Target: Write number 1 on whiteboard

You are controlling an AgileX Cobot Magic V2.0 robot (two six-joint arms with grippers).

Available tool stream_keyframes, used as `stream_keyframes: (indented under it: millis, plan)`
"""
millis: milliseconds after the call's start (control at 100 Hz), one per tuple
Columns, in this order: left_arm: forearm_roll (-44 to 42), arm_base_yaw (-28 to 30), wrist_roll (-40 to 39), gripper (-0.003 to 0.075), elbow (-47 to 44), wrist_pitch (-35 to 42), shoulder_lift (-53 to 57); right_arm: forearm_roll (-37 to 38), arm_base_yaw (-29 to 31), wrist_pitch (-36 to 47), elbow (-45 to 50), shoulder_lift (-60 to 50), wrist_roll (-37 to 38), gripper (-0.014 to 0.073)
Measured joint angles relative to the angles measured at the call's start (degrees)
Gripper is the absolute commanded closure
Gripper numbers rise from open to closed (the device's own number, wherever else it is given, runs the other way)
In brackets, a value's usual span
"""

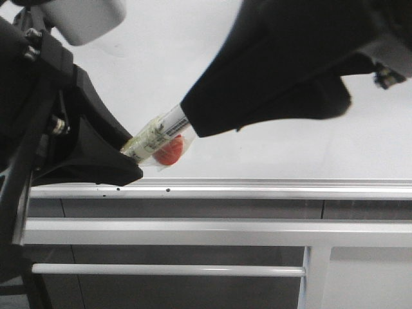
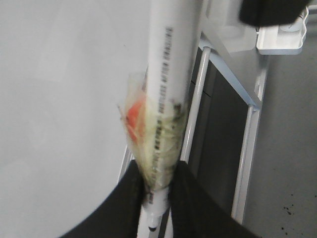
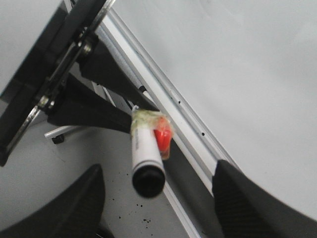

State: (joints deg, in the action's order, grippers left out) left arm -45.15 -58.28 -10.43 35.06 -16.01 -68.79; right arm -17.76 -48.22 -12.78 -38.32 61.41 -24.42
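The whiteboard (image 1: pixel 193 77) fills the back, with its silver rail (image 1: pixel 257 188) below. No number 1 stroke shows on it. My left gripper (image 1: pixel 129 158) is shut on a white marker (image 1: pixel 164 132) near its tip end, down by the rail. The marker is wrapped in clear tape with an orange piece (image 1: pixel 170 151). In the left wrist view the fingers (image 2: pixel 131 198) pinch the marker (image 2: pixel 171 64) beside the board (image 2: pixel 64 89). My right gripper (image 3: pixel 158 168) is open, its jaws wide on either side of the marker's black end cap (image 3: pixel 147 181), not touching it.
Grey metal bars (image 1: pixel 193 232) and a thin white rod (image 1: pixel 161 269) run below the rail. Small black dots (image 1: pixel 168 190) sit on the rail. A white rounded object (image 1: pixel 87 19) is at the top left. The grey floor (image 3: pixel 143 218) has dark specks.
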Motion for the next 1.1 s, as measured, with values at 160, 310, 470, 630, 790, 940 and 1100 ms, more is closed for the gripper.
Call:
stream_keyframes:
  millis: [160, 310, 470, 630, 790, 940, 1100]
  plan:
    - [-2.4, 0.0, 0.0, 0.0741, 0.2, 0.8, 0.0, 0.0, 0.0, 0.0, -1.8, 1.2, 0.0, 0.0176]
    - [-3.4, 0.0, 0.0, 0.0741, 0.3, 1.4, 0.0, 0.0, 0.0, -0.2, -3.1, 2.3, 0.0, 0.0176]
    - [-3.8, 0.0, 0.0, 0.0741, 0.5, 2.4, 0.0, 0.0, -0.9, -0.4, -3.4, 3.2, 0.0, 0.0176]
    - [-3.8, 0.0, 0.0, 0.0741, 1.4, 2.7, 0.0, -0.2, -1.8, -0.5, -3.4, 3.4, 0.0, 0.0176]
    - [-3.5, 0.0, 0.0, 0.0741, 1.9, 2.7, 0.0, -0.2, -1.8, -0.5, -3.4, 3.4, 0.0, 0.0176]
    - [-3.2, 0.0, 0.0, 0.0741, 1.9, 1.2, 0.0, -0.2, -1.8, -0.5, -3.4, 3.4, 0.0, 0.0178]
    - [-2.9, 0.0, 0.0, 0.0741, 1.9, 0.4, 0.0, -0.2, -1.8, -0.6, -3.4, 3.4, 0.0, 0.0286]
